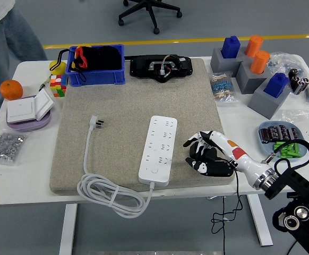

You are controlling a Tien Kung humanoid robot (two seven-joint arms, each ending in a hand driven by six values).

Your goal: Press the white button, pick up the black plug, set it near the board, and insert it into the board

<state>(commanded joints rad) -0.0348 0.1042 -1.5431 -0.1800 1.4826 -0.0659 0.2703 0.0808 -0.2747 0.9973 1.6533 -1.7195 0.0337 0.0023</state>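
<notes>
The white power strip point(159, 150) lies on the grey mat point(128, 106), with its white button point(153, 170) at the near end. The black plug point(206, 154) lies on the mat just right of the strip, and its black cord point(236, 187) hangs over the table's front edge. My right hand point(201, 155) reaches in from the lower right and sits over the plug, fingers curled over it and thumb below it, mostly closed. The hand hides much of the plug. My left arm is out of view.
The strip's white cable point(112, 195) coils off the front edge; its white plug point(97, 123) lies on the mat. A blue bin point(96, 77) and a black device point(161, 67) stand at the back. A blue dish point(265, 139) and grey blocks point(250, 74) are at right. A person's leg point(11, 32) stands top left.
</notes>
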